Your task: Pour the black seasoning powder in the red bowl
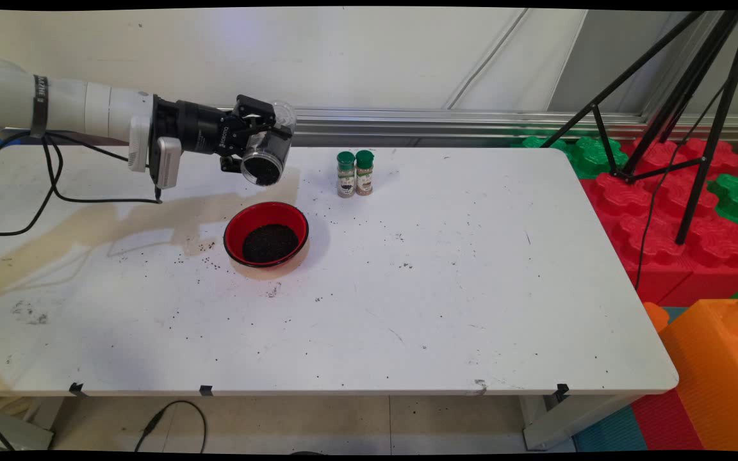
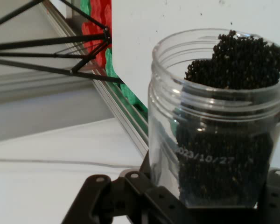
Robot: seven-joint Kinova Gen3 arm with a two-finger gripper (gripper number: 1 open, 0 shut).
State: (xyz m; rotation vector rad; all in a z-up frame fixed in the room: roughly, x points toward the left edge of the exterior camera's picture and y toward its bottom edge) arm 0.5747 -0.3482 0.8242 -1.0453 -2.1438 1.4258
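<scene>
Table: we see a white table (image 1: 446, 301) before a pale wall, flecked with dark specks that lie thickest around the bowl.
Bowl: a red bowl (image 1: 266, 234) sits left of the table's middle, with a mound of black grains in it.
Gripper: the gripper (image 1: 255, 142) hangs above and just behind the bowl, reaching in sideways from the left.
Fingers: we see them closed on a clear jar (image 1: 266, 155), one on either side of its body, spread about as wide as the jar.
Jar: it is tipped over, its open mouth facing down and toward us, above the bowl's far rim and not touching it. In the hand view the jar (image 2: 221, 121) holds black grains heaped against one side up to its mouth, and a printed date shows on its wall.
Shakers: two green-capped shakers (image 1: 355, 173) stand upright, touching each other, behind and to the right of the bowl.
Beyond the table: a black tripod (image 1: 664, 115) stands over red and green foam blocks (image 1: 664, 211), far right of the bowl.
</scene>
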